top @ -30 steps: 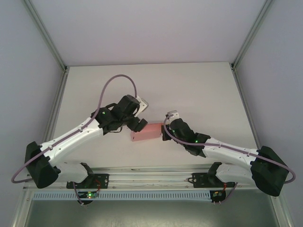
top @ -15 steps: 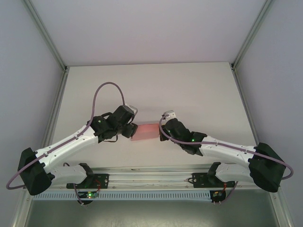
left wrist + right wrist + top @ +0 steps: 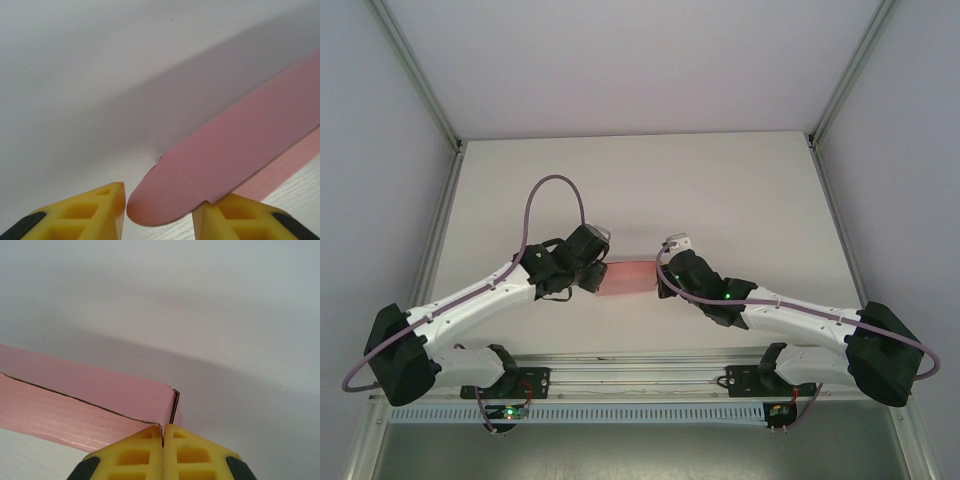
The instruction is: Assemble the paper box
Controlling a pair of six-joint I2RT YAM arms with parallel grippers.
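Item: paper box [image 3: 628, 278], plain pink card, partly formed, held up above the white table [image 3: 720, 190] midway between the two arms and near the front edge. Right end: held by the right gripper [image 3: 665, 272], whose yellow fingers were pressed fully together in the wrist view [image 3: 163, 432], with the corner seam of the box [image 3: 90, 385] running straight into the line where they met; judged a pinch on a thin end panel, serving as an anchor so the box would not slide or twist. Left end: a rounded tuck flap [image 3: 165, 197] projected from the body [image 3: 240, 155], lifted off the table. The left gripper [image 3: 159, 202] stood partly open astride this flap, one finger touching its edge, the other just beside it with a sliver of gap; nothing was clamped. Judged purpose: to take the flap so it could be folded and tucked against the anchored end. Condition: end flap not yet closed.
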